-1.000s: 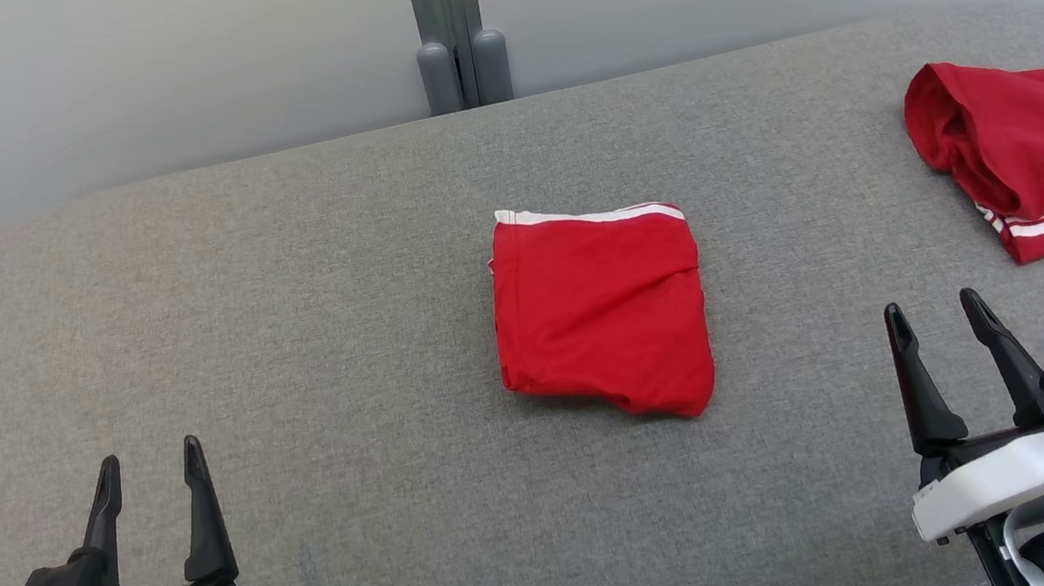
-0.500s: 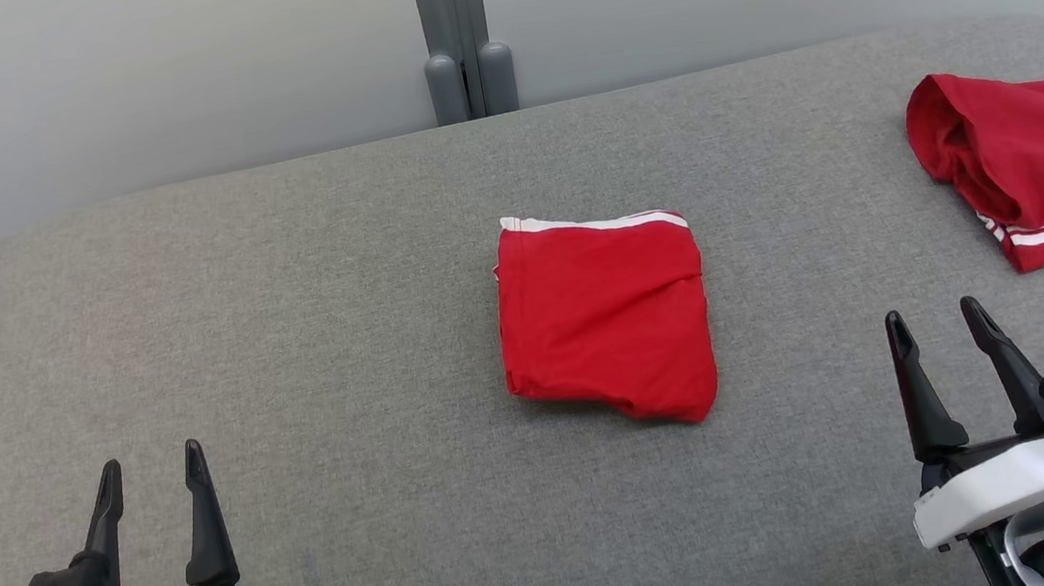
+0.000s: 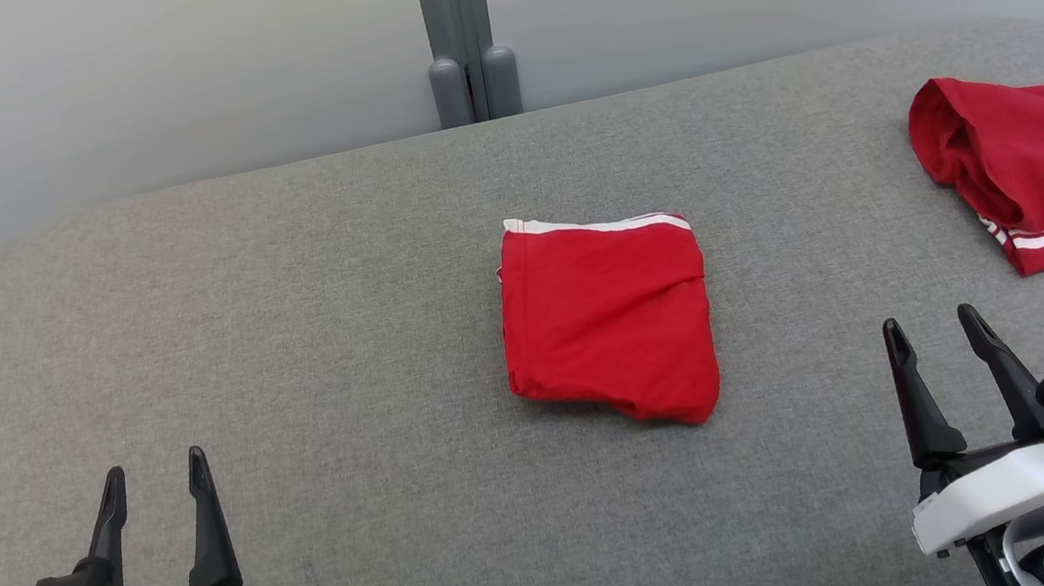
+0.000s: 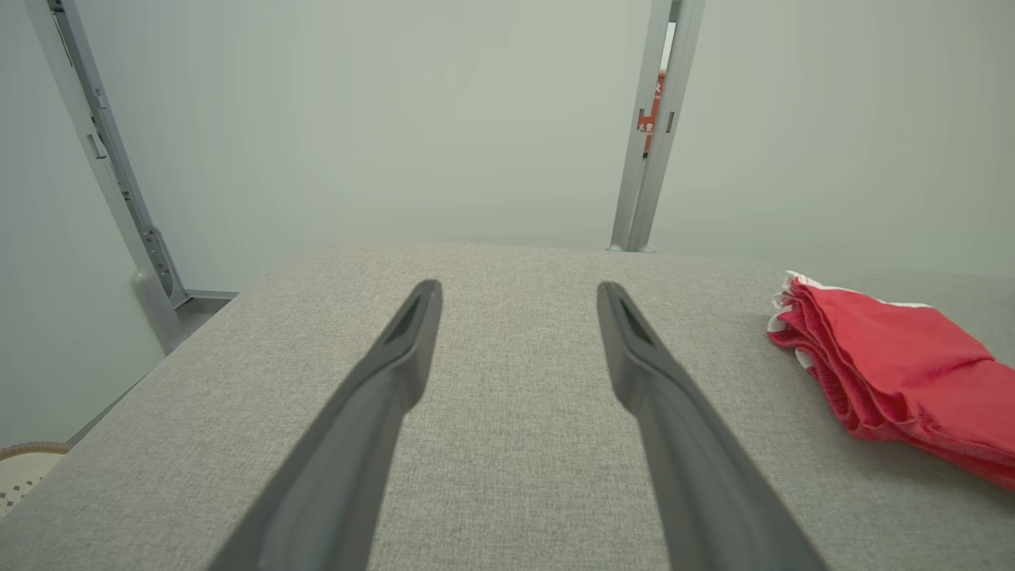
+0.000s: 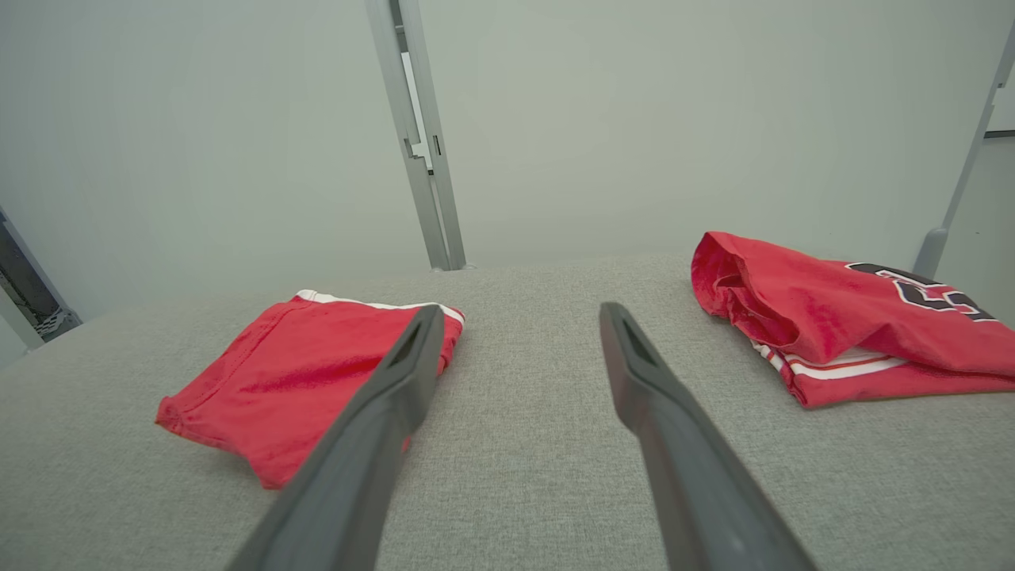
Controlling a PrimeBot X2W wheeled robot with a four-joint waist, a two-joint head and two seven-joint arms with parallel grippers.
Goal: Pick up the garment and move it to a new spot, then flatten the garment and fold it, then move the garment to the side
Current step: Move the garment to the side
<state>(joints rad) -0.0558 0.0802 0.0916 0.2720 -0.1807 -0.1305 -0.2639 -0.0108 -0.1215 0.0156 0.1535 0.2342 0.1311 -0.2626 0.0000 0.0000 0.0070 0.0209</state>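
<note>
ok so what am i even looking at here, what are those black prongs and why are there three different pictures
This is a two-armed robot facing a grey padded surface. The black prongs are the fingers of its two claws.

The picture from above comes from a camera on the robot's head, looking down. In it the left claw, on a green mount, sits at lower left. The right claw, on a white mount, sits at lower right.

The other two pictures come from a camera on each wrist, looking out along that claw's own two fingers.

Two things lie on the surface. A folded red garment with white trim is in the middle. A red jersey with dark numbers lies loosely bunched at the far right.

Both claws are open and hold nothing, and neither touches the cloth.
</note>
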